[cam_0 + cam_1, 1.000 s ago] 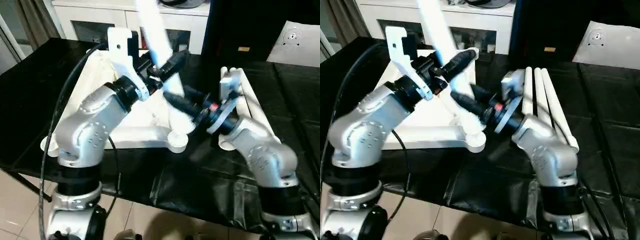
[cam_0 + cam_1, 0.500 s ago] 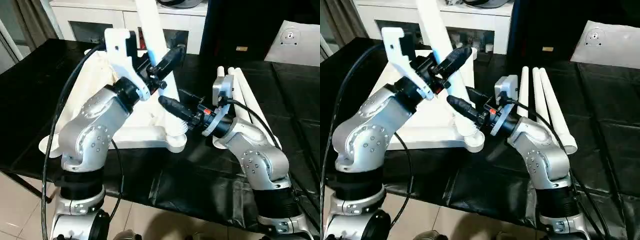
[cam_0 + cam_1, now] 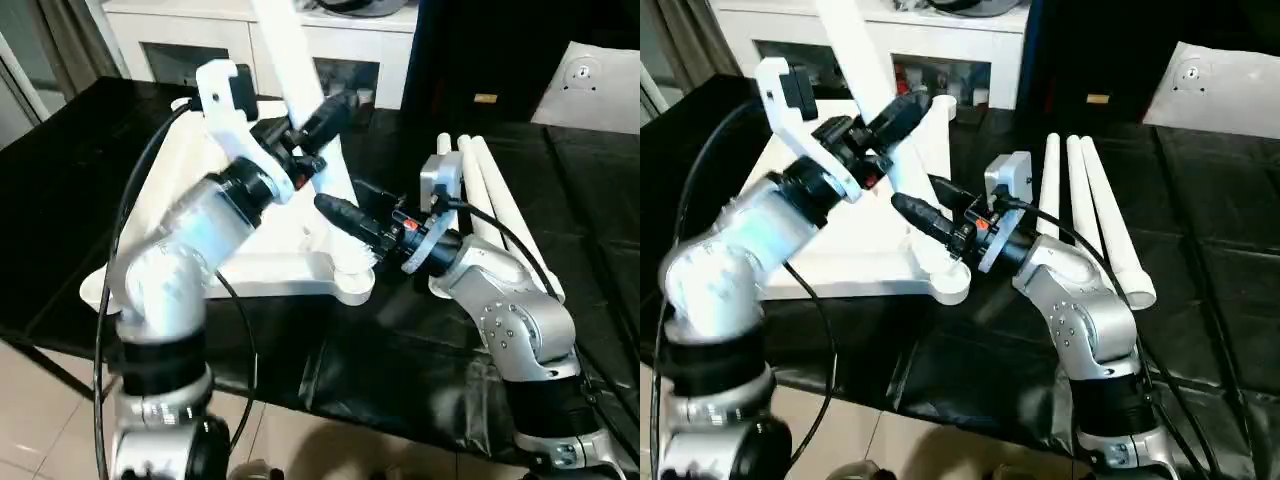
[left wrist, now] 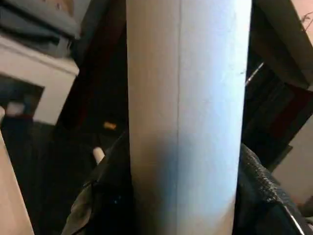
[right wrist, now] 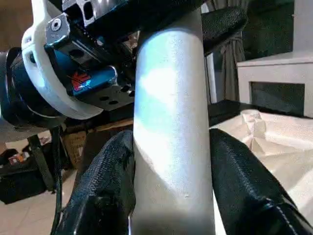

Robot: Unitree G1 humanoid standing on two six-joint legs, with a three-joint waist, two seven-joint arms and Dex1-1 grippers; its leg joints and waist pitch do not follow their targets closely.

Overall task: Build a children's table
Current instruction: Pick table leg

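Left gripper [image 3: 312, 128] clamps leg [image 3: 287, 55] up high | right gripper [image 3: 345, 215] clamps it low, above tabletop [image 3: 250, 268] socket

Smooth white plastic leg [image 5: 168, 132], glossy crinkled black table cover [image 3: 400, 360], brushed silver metal forearms [image 3: 500, 300].

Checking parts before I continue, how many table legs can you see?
4: one leg standing in the tabletop's near corner socket, both tools clamped on it; three legs lying side by side on the black table beyond the right arm.

both end effectors [image 3: 930, 215] gripping upright leg [image 3: 880, 110], tabletop [image 3: 855, 240] beneath
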